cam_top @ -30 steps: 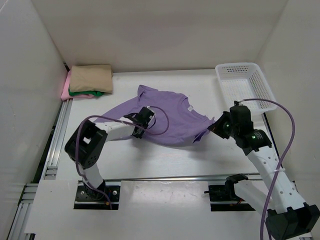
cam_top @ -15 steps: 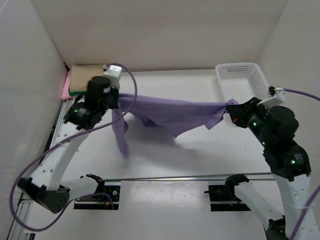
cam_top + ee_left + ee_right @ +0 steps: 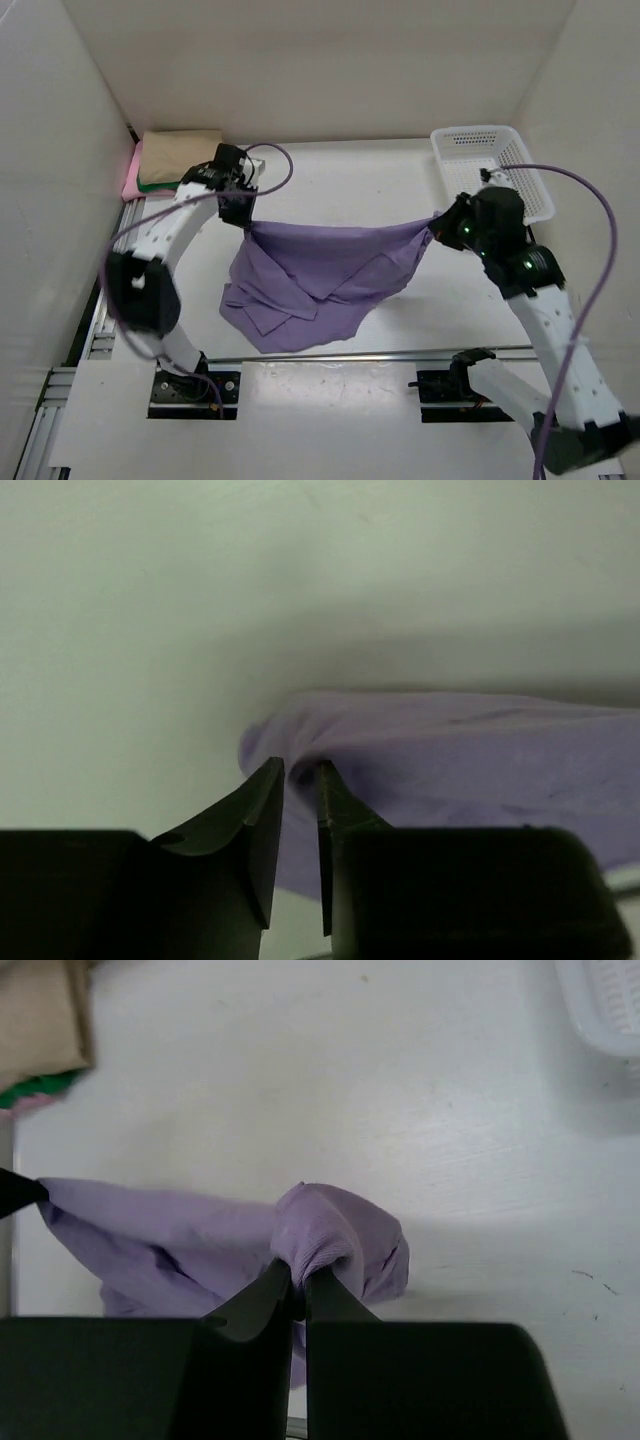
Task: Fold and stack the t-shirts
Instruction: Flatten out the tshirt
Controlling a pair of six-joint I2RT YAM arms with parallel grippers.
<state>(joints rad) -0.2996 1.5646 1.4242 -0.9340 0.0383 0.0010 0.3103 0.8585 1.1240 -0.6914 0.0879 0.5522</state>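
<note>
1. The lavender t-shirt (image 3: 320, 270) was strung between both arms over the middle of the table (image 3: 340, 170). Its top edge was pulled into a line and the rest sagged down, with the lower left part looking crumpled in folds on the tabletop near the front
2. The left gripper (image 3: 246, 216) had the shirt's left corner. In the wrist view there was only a thin slit between its fingers, and the cloth gathered to a point right at the tips, so it looked pinched on the shirt
3. The right gripper (image 3: 437, 226) had the opposite corner, jaws pressed together on a bunched wad of the fabric
4. In the back left corner sat a folded stack: tan t-shirt (image 3: 182, 155) on top, green t-shirt (image 3: 152, 184) under it, pink t-shirt (image 3: 130, 178) at the bottom, poking out on the left
5. The white mesh basket (image 3: 480, 132) was at the back right, just behind the right gripper and apart from the lavender shirt
</note>
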